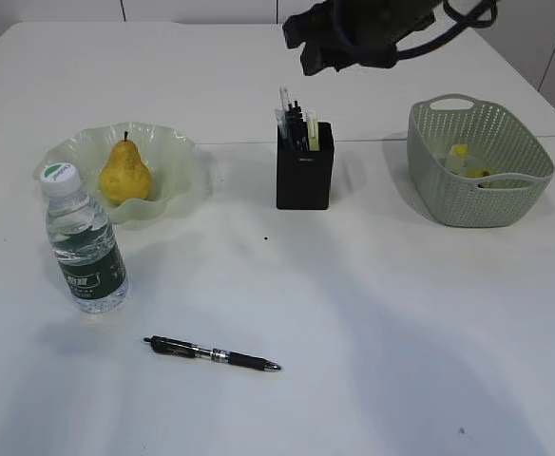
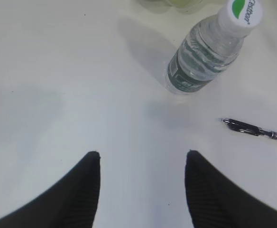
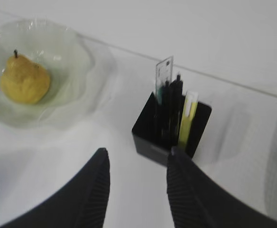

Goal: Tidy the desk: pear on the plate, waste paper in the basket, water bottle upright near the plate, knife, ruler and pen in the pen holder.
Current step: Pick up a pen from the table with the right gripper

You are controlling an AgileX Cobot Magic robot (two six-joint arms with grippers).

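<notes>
The yellow pear [image 1: 124,175] sits in the pale green plate [image 1: 187,161]. Just in front of the plate the water bottle [image 1: 86,249] stands upright. A black pen [image 1: 211,353] lies flat on the desk [image 1: 373,313]. The black pen holder [image 1: 304,176] holds the clear ruler [image 1: 284,102], a yellow knife [image 1: 312,128] and dark pens. Yellow waste paper [image 1: 460,157] lies in the basket [image 1: 487,195]. My right gripper [image 3: 137,153] hovers open and empty above and before the pen holder [image 3: 171,135]. My left gripper [image 2: 143,154] is open over bare desk, short of the bottle [image 2: 202,57] and pen [image 2: 257,131].
The right arm [image 1: 363,33] hangs dark over the far middle of the table, above the pen holder. A seam between two tabletops runs behind the plate, holder and basket. In the right wrist view the pear [image 3: 24,80] and plate [image 3: 77,61] lie to the left.
</notes>
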